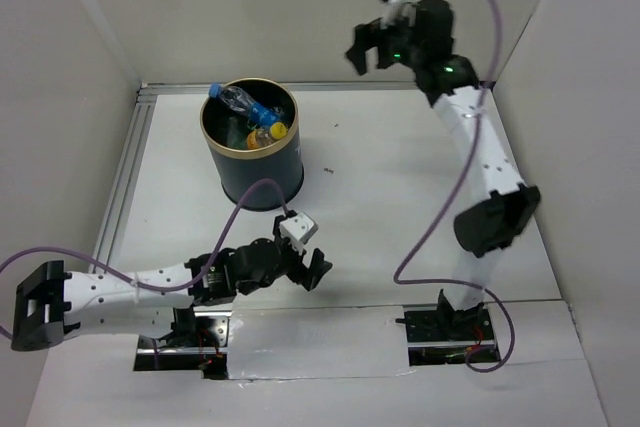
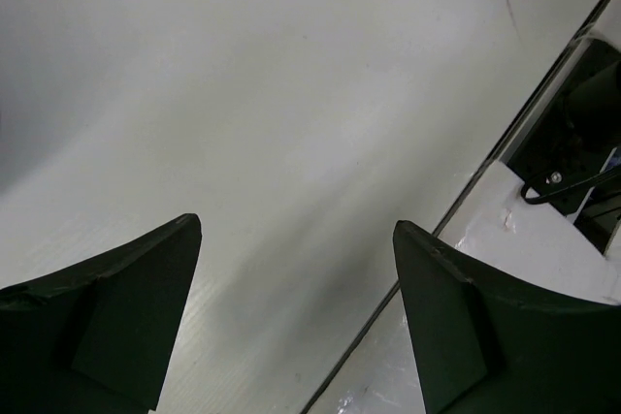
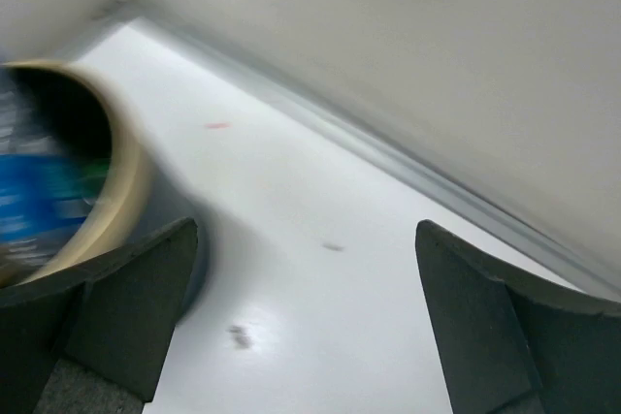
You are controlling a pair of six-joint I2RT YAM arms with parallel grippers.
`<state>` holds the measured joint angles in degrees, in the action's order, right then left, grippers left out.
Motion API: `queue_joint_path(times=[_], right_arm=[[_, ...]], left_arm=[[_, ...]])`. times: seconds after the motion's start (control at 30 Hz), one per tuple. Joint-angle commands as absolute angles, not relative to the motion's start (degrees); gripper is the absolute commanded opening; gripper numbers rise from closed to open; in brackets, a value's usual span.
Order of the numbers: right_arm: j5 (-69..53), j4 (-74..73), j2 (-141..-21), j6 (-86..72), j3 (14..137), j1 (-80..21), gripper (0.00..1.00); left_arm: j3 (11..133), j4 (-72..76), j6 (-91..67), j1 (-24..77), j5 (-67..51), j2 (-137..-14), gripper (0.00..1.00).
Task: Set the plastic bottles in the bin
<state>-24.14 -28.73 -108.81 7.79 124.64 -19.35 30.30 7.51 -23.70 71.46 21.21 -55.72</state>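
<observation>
The bin [image 1: 252, 175], a dark can with a gold rim, stands at the back left of the table. Plastic bottles lie inside it: a clear one with a blue cap and blue label [image 1: 240, 102] leans over the rim, and a yellow-capped one [image 1: 272, 132] sits beside it. In the right wrist view the bin's rim [image 3: 124, 191] and a blurred blue label [image 3: 34, 206] show at the left. My right gripper [image 1: 366, 47] hangs open, high at the back, right of the bin, with nothing in it [image 3: 306, 269]. My left gripper [image 1: 308, 272] is open and empty low over the table's front [image 2: 296, 269].
White walls close in the table at the back and both sides. A metal rail [image 1: 125, 172] runs along the left edge. The table's front seam lies just in front of the left gripper, and a base cutout [image 2: 582, 143] farther off to the front right. Purple cables loop from both arms.
</observation>
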Motion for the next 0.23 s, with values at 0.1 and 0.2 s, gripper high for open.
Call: queue_joint_path(times=[0.1,0.2], right_arm=[[6.5,-25.4,-84.8,12.0,93.7,-11.3,1.00],[6.2,-16.3,-70.5,13.2,72.3,-7.4,1.00]], left_arm=[[38.5,8.7,-21.1,71.8,21.9,-61.0,0.95],[39.8,8.7,-22.7,69.1,20.7,-62.9,0.97]])
